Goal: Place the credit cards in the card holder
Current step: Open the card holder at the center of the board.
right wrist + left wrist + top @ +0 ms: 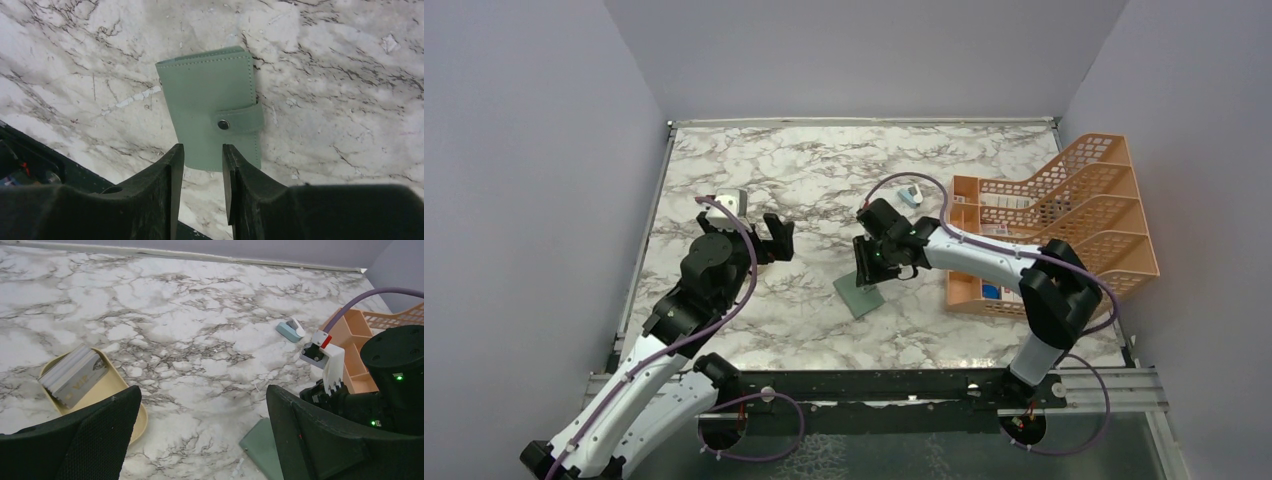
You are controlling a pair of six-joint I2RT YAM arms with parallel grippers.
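The only lettering that can be made out is on the top grey card of the credit cards point(74, 376) stacked in the tan oval dish point(111, 386). It is faint gold print near the card's near end, reading "VIP". Well to the right of the dish, items in the orange mesh rack point(1064, 215) carry marks too small to read.

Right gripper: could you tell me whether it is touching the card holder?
Cannot tell. In the right wrist view the right gripper overlaps the card holder at its near edge, but no contact or gap shows plainly.
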